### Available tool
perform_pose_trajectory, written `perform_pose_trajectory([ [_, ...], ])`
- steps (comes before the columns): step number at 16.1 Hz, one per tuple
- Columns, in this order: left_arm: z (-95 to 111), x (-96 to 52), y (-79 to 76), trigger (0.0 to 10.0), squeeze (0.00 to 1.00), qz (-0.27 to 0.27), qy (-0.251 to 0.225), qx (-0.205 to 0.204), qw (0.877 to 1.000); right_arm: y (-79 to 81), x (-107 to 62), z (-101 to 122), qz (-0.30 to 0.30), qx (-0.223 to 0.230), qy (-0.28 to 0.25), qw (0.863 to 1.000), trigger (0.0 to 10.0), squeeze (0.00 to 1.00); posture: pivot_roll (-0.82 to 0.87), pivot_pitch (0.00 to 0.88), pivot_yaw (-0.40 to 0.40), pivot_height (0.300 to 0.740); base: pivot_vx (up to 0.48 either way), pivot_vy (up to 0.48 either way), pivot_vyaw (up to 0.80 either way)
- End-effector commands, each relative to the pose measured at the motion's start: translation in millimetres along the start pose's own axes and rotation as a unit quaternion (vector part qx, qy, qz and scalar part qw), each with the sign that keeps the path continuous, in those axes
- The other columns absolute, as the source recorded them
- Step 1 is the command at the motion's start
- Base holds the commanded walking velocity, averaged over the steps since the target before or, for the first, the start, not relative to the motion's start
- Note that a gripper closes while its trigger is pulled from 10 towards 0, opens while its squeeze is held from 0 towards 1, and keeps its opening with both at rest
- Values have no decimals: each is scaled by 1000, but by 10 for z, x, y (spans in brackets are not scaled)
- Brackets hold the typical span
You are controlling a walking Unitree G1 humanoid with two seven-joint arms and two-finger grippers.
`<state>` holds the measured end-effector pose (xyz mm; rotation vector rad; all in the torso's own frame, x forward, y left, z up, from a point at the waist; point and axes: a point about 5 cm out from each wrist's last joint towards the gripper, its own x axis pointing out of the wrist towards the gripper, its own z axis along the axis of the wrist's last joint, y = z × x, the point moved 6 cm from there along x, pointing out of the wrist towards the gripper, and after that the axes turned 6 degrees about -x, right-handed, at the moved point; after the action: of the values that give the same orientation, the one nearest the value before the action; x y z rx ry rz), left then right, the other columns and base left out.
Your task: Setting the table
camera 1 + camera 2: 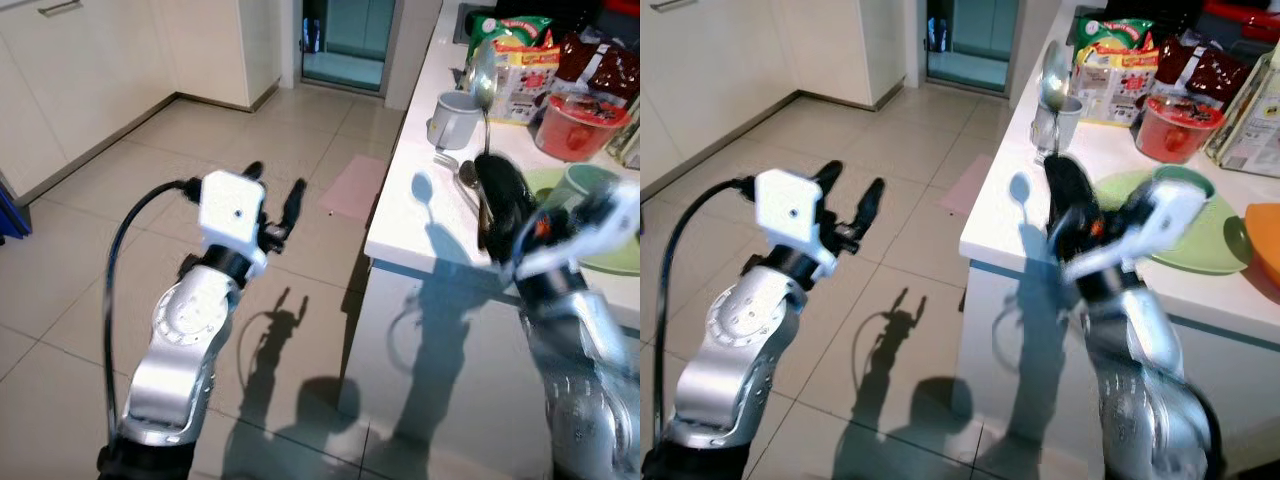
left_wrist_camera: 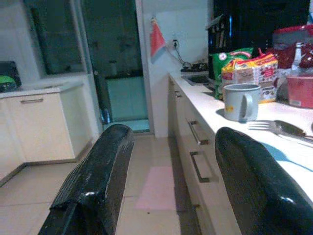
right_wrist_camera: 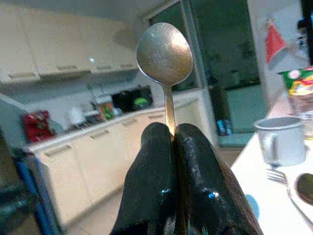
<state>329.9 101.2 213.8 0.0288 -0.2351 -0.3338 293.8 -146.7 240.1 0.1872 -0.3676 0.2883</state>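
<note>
1. Spoon [image 3: 165, 54] in transit: right pincer [image 3: 173, 142] is clenched on its handle, both black fingers [image 3: 151, 171] pressed together with the handle running up between them, bowl upright and well above the fingertips.
2. Seen from the head, the right pincer [image 1: 500, 200] hangs over the near edge of the white desk [image 1: 420, 215], the spoon's bowl [image 1: 482, 72] standing up in front of the grey mug [image 1: 455, 118].
3. Step in hand, as I judge it: carrying one piece of cutlery toward its place setting. Placement not yet done.
4. On the desk, a fork [image 2: 266, 126] and a second spoon [image 2: 293, 128] lie side by side just in front of the mug; a green plate [image 1: 1200, 245] with a green cup [image 1: 1185, 185] sits to the right of the arm.
5. Next move likely calls for tipping the spoon down flat and lowering it to the desk beside the plate or the other cutlery before letting go; upright as it stands, it would topple.
6. Left pincer [image 1: 275, 200] held over the tiled floor [image 1: 150, 250], fingers spread, grasping nothing, well apart from the desk.
</note>
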Motion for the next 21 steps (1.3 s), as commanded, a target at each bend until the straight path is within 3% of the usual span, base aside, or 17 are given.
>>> perform_pose_trajectory([
  [1, 24, -51, 12, 10000, 0, 6, -7, 2, 1000, 85, -52, 87, 13, -81, -16, 997, 10000, 0, -14, 0, -50, 740, 0, -472, 0],
  [2, 12, -78, -1, 10000, 0, 4, -7, 2, 1000, 141, -75, 98, 29, -128, -14, 991, 10000, 0, -13, 0, -58, 740, 0, -472, 0],
  [4, -26, -90, -11, 10000, 0, 6, -3, 6, 1000, 100, -75, 108, 30, -161, -22, 986, 10000, 0, 15, 0, -73, 740, 0, -476, 0],
  [7, -8, -134, 27, 10000, 0, 6, -7, 11, 1000, -9, -217, -34, 7, -211, -18, 977, 10000, 0, 18, 0, -81, 740, 0, -477, -204],
  [12, -65, -197, -29, 10000, 0, -5, -1, 12, 1000, -28, -294, -27, -7, -210, -37, 977, 10000, 0, 22, 0, -83, 740, 0, -476, -789],
  [17, -61, -161, -45, 10000, 0, -13, -2, 14, 1000, -26, -258, -11, -11, -195, -46, 980, 10000, 0, 21, 0, -74, 740, 0, -458, -800],
  [21, 3, -67, 64, 10000, 0, 0, -9, 24, 1000, 19, -201, -74, 2, -182, -37, 983, 10000, 0, 16, 0, -60, 740, 0, -442, -386],
])
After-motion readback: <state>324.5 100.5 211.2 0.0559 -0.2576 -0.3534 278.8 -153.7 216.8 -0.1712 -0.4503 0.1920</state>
